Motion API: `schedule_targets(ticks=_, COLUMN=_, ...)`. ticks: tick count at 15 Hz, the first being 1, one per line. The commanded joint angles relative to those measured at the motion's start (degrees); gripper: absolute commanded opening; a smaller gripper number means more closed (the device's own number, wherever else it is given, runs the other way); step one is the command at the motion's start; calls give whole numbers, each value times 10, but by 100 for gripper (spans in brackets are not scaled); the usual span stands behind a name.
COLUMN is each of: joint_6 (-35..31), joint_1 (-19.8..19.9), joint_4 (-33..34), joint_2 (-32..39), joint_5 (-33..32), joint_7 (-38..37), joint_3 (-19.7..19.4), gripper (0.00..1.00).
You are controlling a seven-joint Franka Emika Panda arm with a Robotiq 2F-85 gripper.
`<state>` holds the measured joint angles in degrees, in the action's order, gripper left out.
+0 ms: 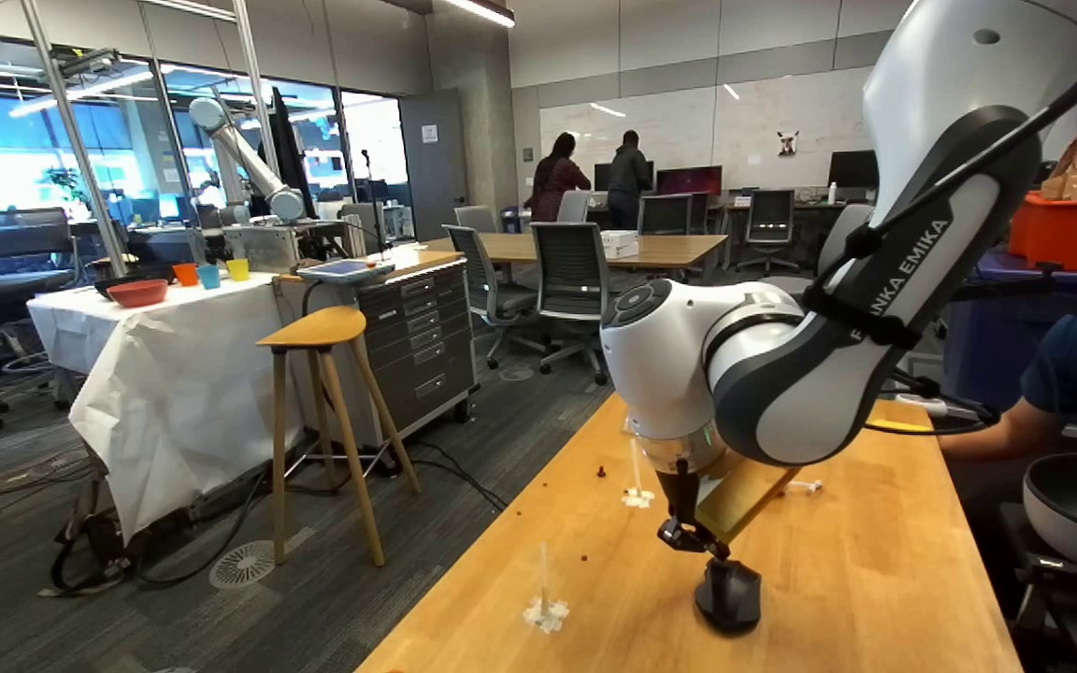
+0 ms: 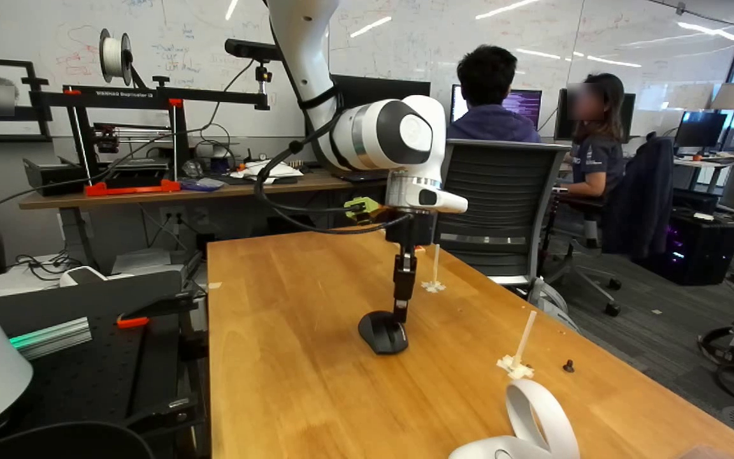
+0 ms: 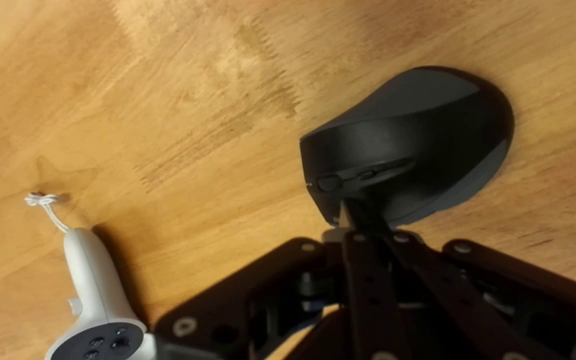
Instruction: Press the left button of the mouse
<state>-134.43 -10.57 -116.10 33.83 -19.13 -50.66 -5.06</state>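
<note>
The black mouse lies on the wooden table, and it also shows in an exterior view and the wrist view. In the wrist view its front, with the scroll wheel, points left. The left button is the lower front half there, partly hidden by the fingers. My gripper is shut and empty, pointing down. Its fingertips are over the left button, just beside the wheel. In both exterior views the gripper tip meets the mouse's top shell; whether the button is pressed down cannot be told.
A white controller lies beside the mouse, also at the near edge in an exterior view. Thin white sticks stand taped upright on the table. Small dark bits lie around. A person sits at the table's side.
</note>
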Motion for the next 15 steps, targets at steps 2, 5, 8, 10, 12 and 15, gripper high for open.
schedule_targets(ticks=2, joint_6=14, joint_1=-17, joint_4=9, joint_2=-39, joint_5=14, joint_7=3, joint_3=-3, gripper=0)
schedule_targets(ticks=5, joint_6=10, joint_1=-21, joint_4=13, joint_2=-71, joint_5=13, joint_7=4, joint_3=3, gripper=0)
schedule_targets(ticks=8, joint_6=10, joint_1=-18, joint_4=16, joint_2=-104, joint_5=24, joint_7=10, joint_3=14, gripper=0)
schedule_targets(ticks=10, joint_6=9, joint_1=-12, joint_4=16, joint_2=-128, joint_5=40, joint_7=21, joint_3=26, gripper=0)
schedule_targets(ticks=12, joint_6=13, joint_1=-2, joint_4=17, joint_2=-150, joint_5=78, joint_7=47, joint_3=42, gripper=0)
schedule_targets(ticks=15, joint_6=31, joint_1=21, joint_4=22, joint_2=-179, joint_5=184, joint_7=133, joint_3=77, gripper=0)
